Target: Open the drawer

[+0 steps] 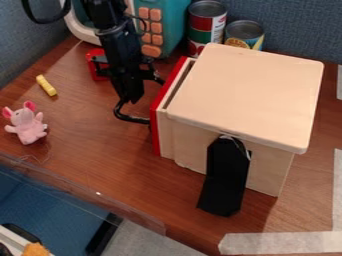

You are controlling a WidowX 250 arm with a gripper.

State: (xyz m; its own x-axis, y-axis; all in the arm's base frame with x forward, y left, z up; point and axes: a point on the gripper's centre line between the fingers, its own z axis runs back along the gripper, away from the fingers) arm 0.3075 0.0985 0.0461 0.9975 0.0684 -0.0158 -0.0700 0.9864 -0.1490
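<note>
The gripper hangs down at the upper left of the camera view, just left of the drawer. Its lower end is at the black curved handle, overlapping the handle's loop; whether they touch I cannot tell. The handle is fixed to the drawer's red front, which faces left on a light wooden box. Along the box's upper left edge, a narrow dark gap shows behind the red front.
A pink plush toy and a yellow stick lie to the left. Behind stand a teal toy microwave, two cans and a red object. A black flap hangs at the box's near side.
</note>
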